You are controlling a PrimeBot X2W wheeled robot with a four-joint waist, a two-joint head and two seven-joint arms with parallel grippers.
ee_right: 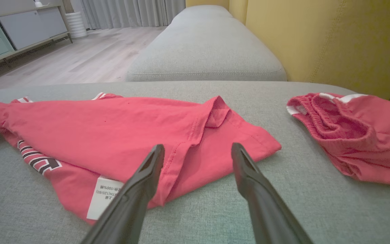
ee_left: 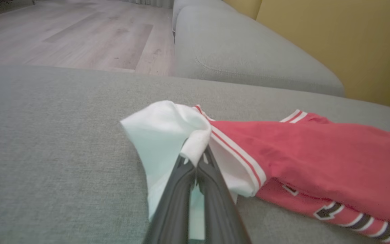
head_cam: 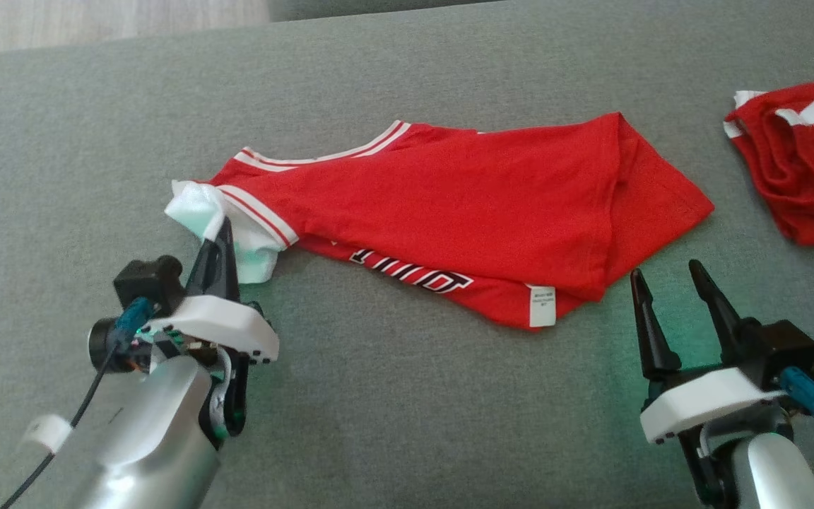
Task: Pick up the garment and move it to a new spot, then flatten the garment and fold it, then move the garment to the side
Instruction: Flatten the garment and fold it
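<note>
The left pincer [head_cam: 222, 230] is clenched on the white sleeve [head_cam: 195, 208] of the garment [head_cam: 463, 198]. Its two dark fingers [ee_left: 178, 189] are pressed together, with a fold of the white fabric bunched between their tips. The sleeve is at the garment's left end, puckered where it is gripped, and its red-and-white striped cuff band [head_cam: 258, 212] runs just beside the fingers.

From there the garment, a red jersey, stretches to the right across the grey sofa seat [head_cam: 407, 424]. It lies mostly flat, folded over on itself. Dark-and-white lettering [head_cam: 414, 272] shows along its near edge, and a white care label [head_cam: 541, 305] sits at the near hem.

The right pincer [head_cam: 665, 268] is released, its jaws spread wide. Its tips are at the garment's near right edge, just right of the label, and it grips nothing. In the right wrist view, the red hem shows between the two fingers.

Well apart at the far right of the seat lies a second red piece [head_cam: 803, 162] with white trim, crumpled. Beyond the seat are another grey cushion [ee_right: 205, 51], a yellow backrest [ee_right: 333, 34] and a pale wooden floor [ee_left: 63, 34].
</note>
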